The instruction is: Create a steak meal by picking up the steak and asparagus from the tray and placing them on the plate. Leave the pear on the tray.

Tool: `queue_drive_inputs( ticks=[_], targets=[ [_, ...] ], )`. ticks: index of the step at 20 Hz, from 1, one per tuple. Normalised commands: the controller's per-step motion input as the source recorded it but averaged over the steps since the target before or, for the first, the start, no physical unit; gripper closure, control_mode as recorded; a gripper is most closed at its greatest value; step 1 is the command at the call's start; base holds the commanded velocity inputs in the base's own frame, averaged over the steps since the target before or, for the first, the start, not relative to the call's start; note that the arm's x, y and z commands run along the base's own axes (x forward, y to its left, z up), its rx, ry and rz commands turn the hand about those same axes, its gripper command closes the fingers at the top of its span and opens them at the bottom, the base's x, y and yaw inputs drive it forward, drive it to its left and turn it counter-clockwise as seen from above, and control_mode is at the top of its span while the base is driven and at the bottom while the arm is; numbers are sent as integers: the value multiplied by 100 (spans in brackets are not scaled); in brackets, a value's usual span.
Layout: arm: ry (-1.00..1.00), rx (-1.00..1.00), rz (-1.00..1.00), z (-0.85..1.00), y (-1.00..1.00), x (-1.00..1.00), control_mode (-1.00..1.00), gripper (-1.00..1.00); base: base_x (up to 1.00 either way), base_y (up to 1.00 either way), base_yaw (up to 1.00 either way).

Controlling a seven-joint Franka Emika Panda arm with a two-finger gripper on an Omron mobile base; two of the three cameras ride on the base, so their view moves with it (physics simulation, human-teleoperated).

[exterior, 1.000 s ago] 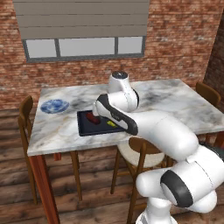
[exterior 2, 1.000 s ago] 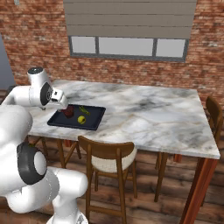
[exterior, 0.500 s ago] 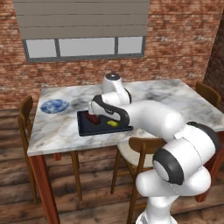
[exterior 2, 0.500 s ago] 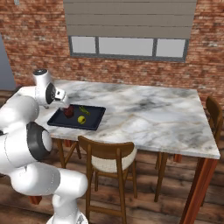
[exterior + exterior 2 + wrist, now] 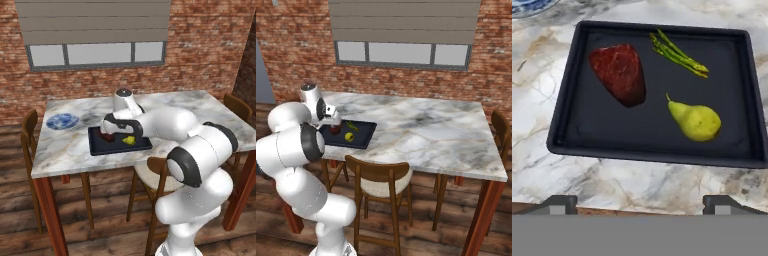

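Your spread, empty gripper [image 5: 639,201] hovers over the tray's [image 5: 567,95] near edge, the steak [image 5: 619,74] ahead and leftward.

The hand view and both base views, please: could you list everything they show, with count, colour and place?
tray: one, black, on the marble table near its front edge
steak: one, dark red, left part of the tray in the hand view
asparagus: one small bunch, green, far side of the tray
pear: one, yellow-green, on the tray, near side, apart from the steak
plate: one, blue and white, on the table beside the tray, nothing on it
table: one, grey-white marble top, wooden legs
chairs: several, brown wood, around the table
gripper: one, dark fingertips, open, above the tray's near edge
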Motion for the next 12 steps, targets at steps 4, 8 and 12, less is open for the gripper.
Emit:
queue_drive_inputs(
  ticks=[4,8,12],
  targets=[
    [3,-9,0,-47,1,44,-100,-100,0,0,0],
    [4,-9,0,-39,4,45,-100,-100,0,0,0],
    [3,-3,0,-20,8,45,-100,-100,0,0,0]
  ],
)
